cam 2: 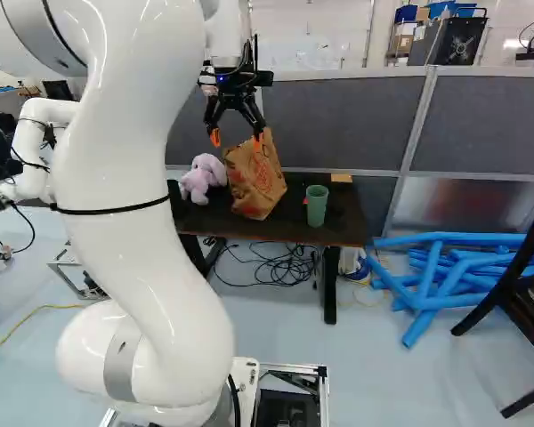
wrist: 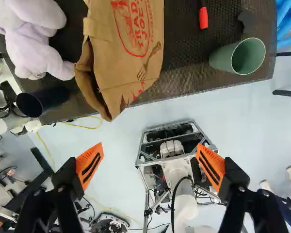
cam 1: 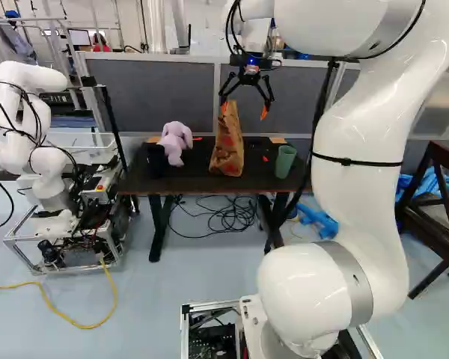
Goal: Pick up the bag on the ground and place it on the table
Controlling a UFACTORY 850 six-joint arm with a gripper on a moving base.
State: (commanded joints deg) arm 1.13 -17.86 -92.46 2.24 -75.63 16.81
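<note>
Bag: stands on the table (wrist: 186, 60), leaning somewhat; bag (cam 1: 228, 149) is brown paper, and its base appears to rest on the top.
Bag, long axis: roughly upright, top tilted towards the cup's opposite side in the right base view.
Bag from jaws: lies ahead of the gripper (wrist: 150, 154) in the wrist view, beyond it as seen from the arm's base, not between the fingers. Its mouth (wrist: 93, 90) is nearer the finger on the toy's side.
Jaws: wide apart, nothing held. Contact with the paper: cannot tell from the base views, where one finger overlaps the bag's top; the wrist view suggests none.
Arm: arm (cam 1: 359, 142) rises from its base joint, bends high, and reaches out over the table; gripper hangs pointing down.
Toy: toy (wrist: 36, 41) sits beside the bag, black cup (wrist: 43, 101) near it.
Cup: green cup (cam 1: 286, 161) on the bag's other side, apart from it.
Status: judged placed; only withdrawal remains.
Next: lift and draw back towards the base, fingers kept apart.
Risk: toy-side finger could snag the mouth and tip the light, leaning bag.
</note>
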